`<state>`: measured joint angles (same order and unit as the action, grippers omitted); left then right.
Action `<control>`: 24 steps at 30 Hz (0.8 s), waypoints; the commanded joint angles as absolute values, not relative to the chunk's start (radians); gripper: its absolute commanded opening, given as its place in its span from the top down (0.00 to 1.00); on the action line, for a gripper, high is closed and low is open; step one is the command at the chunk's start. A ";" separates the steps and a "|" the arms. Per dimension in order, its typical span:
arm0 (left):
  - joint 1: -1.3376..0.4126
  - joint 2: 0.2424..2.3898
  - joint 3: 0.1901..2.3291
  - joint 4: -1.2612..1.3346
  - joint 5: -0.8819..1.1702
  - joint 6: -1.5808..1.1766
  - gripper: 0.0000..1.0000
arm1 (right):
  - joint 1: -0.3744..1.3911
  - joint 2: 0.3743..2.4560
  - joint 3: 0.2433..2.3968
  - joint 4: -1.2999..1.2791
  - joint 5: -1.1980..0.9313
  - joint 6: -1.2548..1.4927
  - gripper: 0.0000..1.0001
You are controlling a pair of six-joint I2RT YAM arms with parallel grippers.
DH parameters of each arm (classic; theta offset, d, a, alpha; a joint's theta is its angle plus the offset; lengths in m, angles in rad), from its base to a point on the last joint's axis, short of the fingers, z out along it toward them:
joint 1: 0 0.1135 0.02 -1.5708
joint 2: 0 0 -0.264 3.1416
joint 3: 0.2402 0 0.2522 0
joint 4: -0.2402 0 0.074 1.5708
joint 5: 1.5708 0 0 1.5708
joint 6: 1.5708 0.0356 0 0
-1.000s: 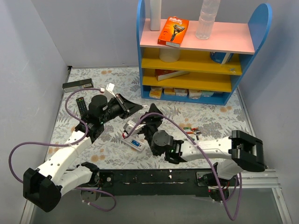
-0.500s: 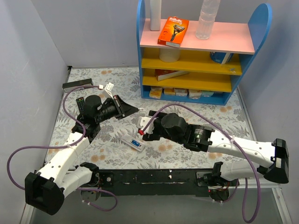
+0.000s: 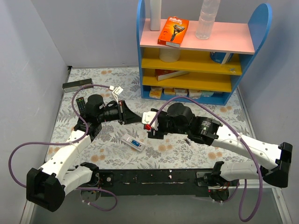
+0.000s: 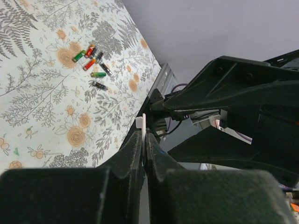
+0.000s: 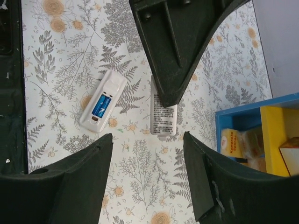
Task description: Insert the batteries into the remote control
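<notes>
White remote control (image 3: pixel 133 143): flat on the floral table (image 3: pixel 100 77), blue patch facing up.
Left gripper (image 4: pixel 143 135): fingers pressed together, pinching the thin white back cover (image 4: pixel 141 121), seen edge-on.
Batteries (image 4: pixel 93 63): loose cluster on the table, well apart from it.
Right gripper (image 5: pixel 147 140): jaws wide, nothing between, above the remote control.

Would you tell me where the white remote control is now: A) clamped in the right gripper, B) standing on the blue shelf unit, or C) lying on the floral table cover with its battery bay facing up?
C: the remote control lies flat on the floral table cover, open bay upward, nothing holding it.
</notes>
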<state>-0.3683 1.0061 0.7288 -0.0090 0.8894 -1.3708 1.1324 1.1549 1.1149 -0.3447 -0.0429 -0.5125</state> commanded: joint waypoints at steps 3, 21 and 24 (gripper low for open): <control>-0.364 1.006 0.772 -0.008 0.989 -1.353 1.00 | 1.127 1.186 1.178 -0.322 -0.107 -0.526 0.35; -0.362 1.009 0.778 -0.006 1.031 -1.374 1.00 | 1.109 1.230 1.160 -0.264 -0.104 -0.499 0.62; -0.362 1.008 0.778 -0.014 0.993 -1.378 0.89 | 1.109 1.238 1.166 -0.278 -0.106 -0.483 0.74</control>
<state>-0.3679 1.0088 0.7418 -0.0158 1.0107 -1.3762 1.1126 1.2335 1.1336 -0.3115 -0.0883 -0.5102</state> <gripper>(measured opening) 0.032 0.338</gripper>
